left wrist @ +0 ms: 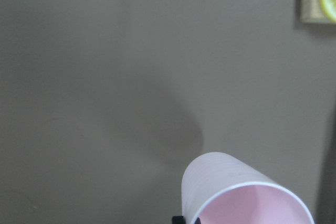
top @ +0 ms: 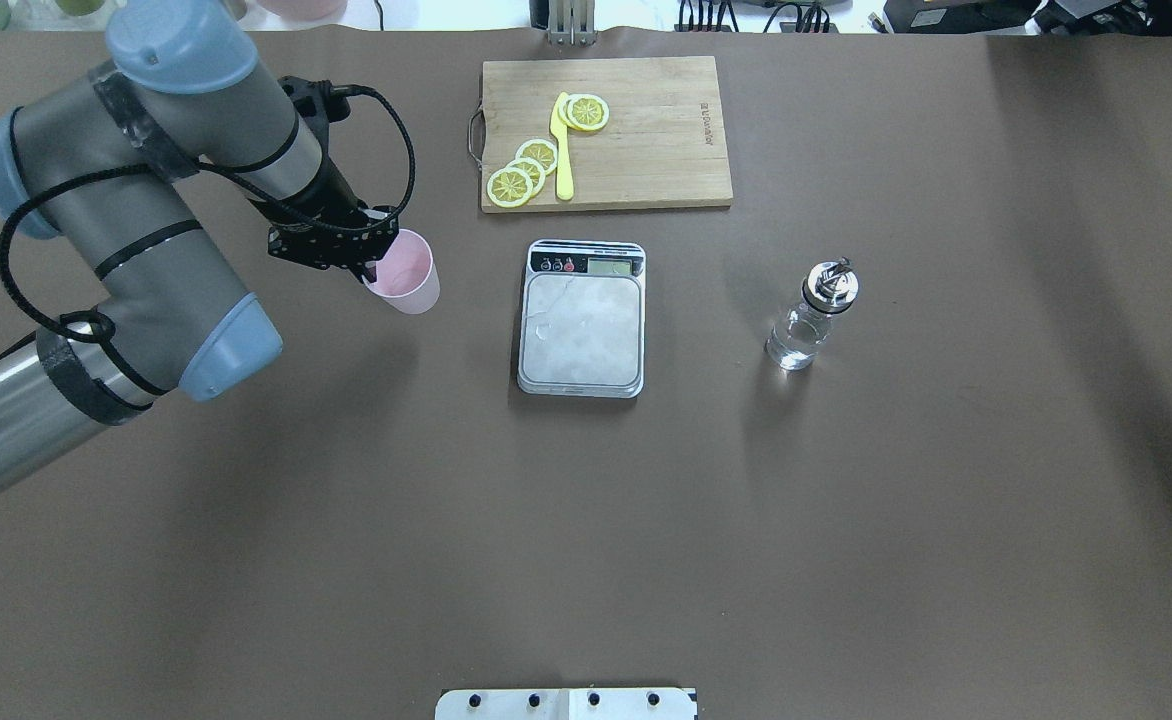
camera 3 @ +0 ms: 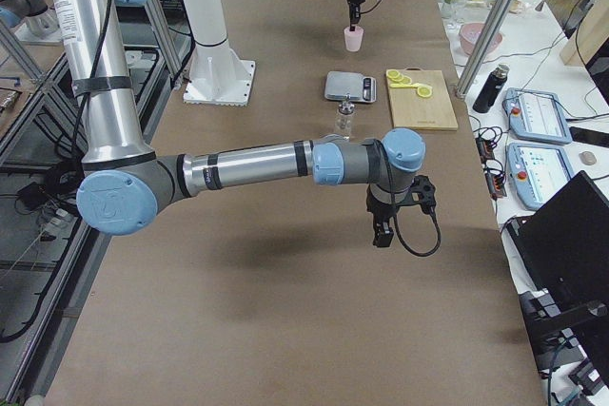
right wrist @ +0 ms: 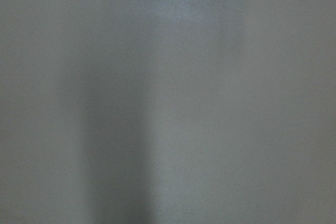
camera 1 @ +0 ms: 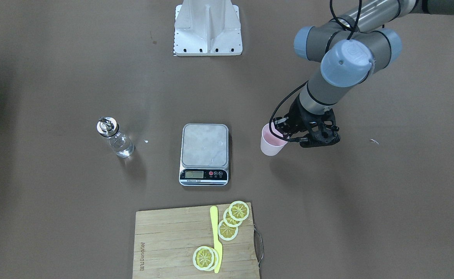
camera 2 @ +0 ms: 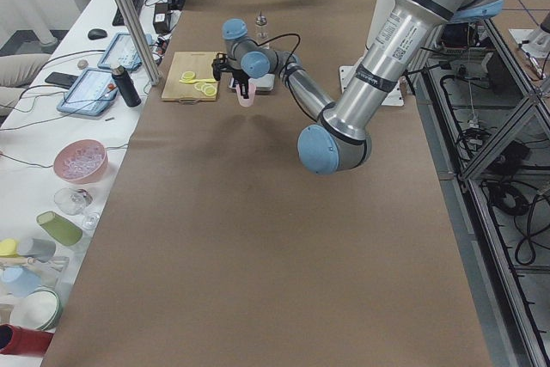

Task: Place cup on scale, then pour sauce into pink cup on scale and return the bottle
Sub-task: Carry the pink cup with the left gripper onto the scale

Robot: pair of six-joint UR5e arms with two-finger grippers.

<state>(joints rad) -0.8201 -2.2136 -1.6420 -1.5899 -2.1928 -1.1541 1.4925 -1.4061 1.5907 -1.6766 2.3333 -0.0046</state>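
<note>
The pale pink cup (camera 1: 270, 144) (top: 408, 276) is upright, to the robot's left of the scale (camera 1: 204, 149) (top: 582, 330) and apart from it. My left gripper (camera 1: 280, 131) (top: 374, 266) is shut on the cup's rim, one finger inside and one outside. The left wrist view shows the cup (left wrist: 236, 195) from above; I cannot tell if its base touches the table. The glass bottle (camera 1: 117, 138) (top: 812, 316) with clear sauce stands alone on the scale's other side. My right gripper (camera 3: 383, 232) hangs over bare table, seen only from the side; I cannot tell if it is open or closed.
A wooden cutting board (camera 1: 165, 240) (top: 646, 140) with lemon slices (camera 1: 233, 219) and a yellow knife (camera 1: 216, 238) lies beyond the scale. The white robot base (camera 1: 207, 27) stands at the near table edge. The scale's platform is bare.
</note>
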